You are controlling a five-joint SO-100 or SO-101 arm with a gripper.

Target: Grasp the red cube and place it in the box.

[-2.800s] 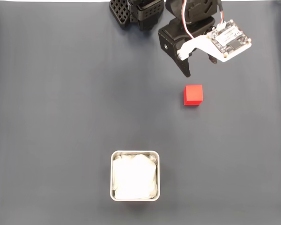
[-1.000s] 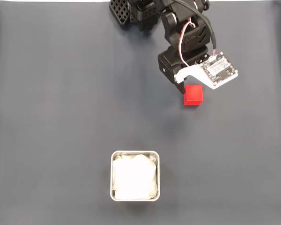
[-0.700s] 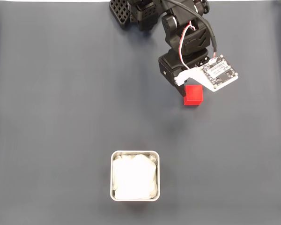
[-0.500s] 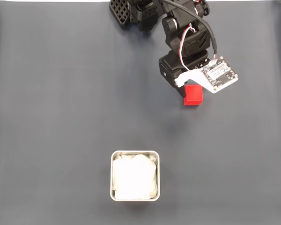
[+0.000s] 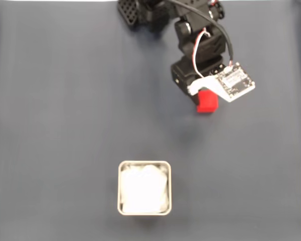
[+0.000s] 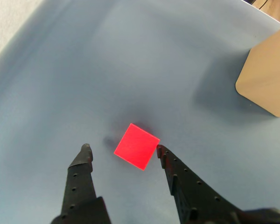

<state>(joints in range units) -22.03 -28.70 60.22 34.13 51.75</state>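
The red cube [image 5: 207, 103] sits on the dark mat at the upper right of the fixed view, its top edge covered by the arm's white camera bracket. In the wrist view the red cube [image 6: 136, 146] lies turned at an angle just beyond my open gripper [image 6: 123, 150], between the two black fingers; the right fingertip is at the cube's corner, the left fingertip stands apart from it. The box [image 5: 144, 165], a square metal tray with white lining, rests at the bottom centre of the fixed view, far from the cube. In that view the gripper [image 5: 203, 95] is partly hidden under the bracket.
The arm's black base [image 5: 140, 12] stands at the top edge of the fixed view. A tan board [image 6: 268, 77] casts a shadow at the right of the wrist view. The dark mat [image 5: 65, 125] lies bare to the left and right of the box.
The arm has come down from above the cube; its bracket now overlaps the cube's top edge. The cube and the box have stayed where they were.
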